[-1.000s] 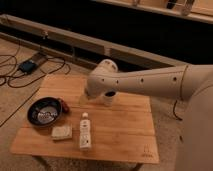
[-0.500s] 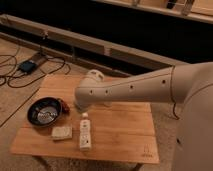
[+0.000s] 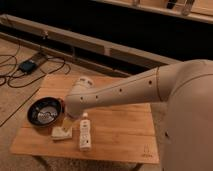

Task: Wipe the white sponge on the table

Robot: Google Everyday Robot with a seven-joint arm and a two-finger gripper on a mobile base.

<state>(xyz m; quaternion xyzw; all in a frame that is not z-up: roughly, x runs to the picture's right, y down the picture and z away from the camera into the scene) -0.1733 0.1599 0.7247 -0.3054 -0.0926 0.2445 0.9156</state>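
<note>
Wooden counter (image 3: pixel 120 132), light-brown planks, stands on a carpeted floor; a small dark mark sits near its front right corner.

The white sponge (image 3: pixel 60 133) lies flat on the counter toward the front left. It is just in front of the dark bowl (image 3: pixel 44 111) and just left of the white bottle (image 3: pixel 85 132), which lies on its side pointing front to back.

The robot's arm (image 3: pixel 125 90) reaches in from the right, across the counter, and ends over the left part of the top. The pincer (image 3: pixel 66 121) hangs under that end, directly above the sponge's rear edge and close beside the bowl's rim. Its jaws stand wide apart and hold nothing. Whether a fingertip touches the sponge cannot be told, as the arm's end covers most of the pincer.

A dark box with cables (image 3: pixel 27 65) rests on the floor behind the counter, to the left.
</note>
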